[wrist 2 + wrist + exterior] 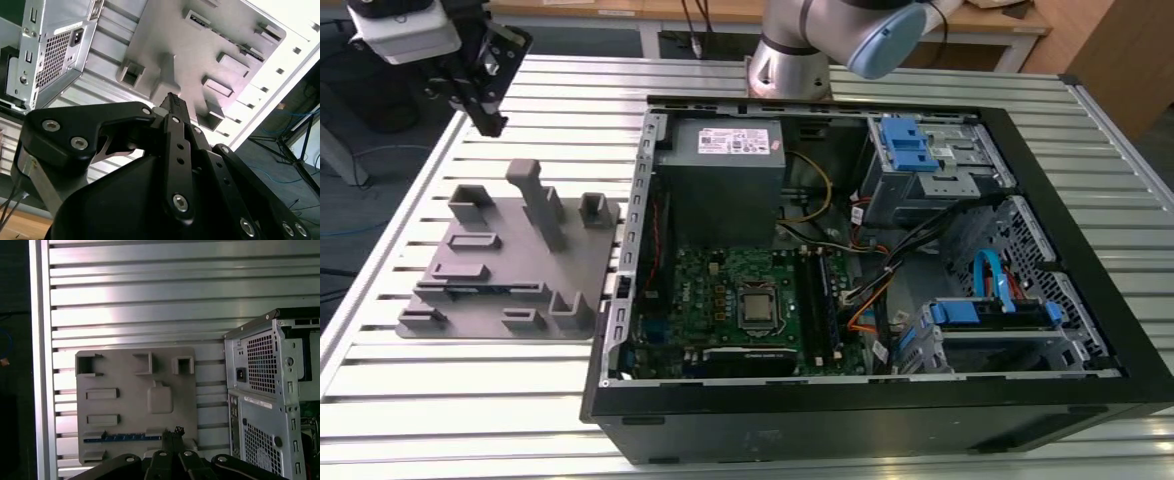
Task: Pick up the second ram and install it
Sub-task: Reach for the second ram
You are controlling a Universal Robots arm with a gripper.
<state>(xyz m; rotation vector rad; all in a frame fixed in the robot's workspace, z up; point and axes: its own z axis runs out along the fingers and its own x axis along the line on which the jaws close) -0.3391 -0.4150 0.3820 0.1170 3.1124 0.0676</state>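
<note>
Tool [490, 122]: fingers together in both wrist views, nothing clamped; raised over the far left of the worktop [454, 400], clear of all parts. Below and nearer: grey fixture plate [514, 265] with upright posts, flat on the worktop. Second ram [122, 438]: thin blue-edged strip seated in a long slot toward the plate's near side, untouched. Right of the plate: open computer case [854, 420], motherboard [720, 290] exposed inside.
</note>
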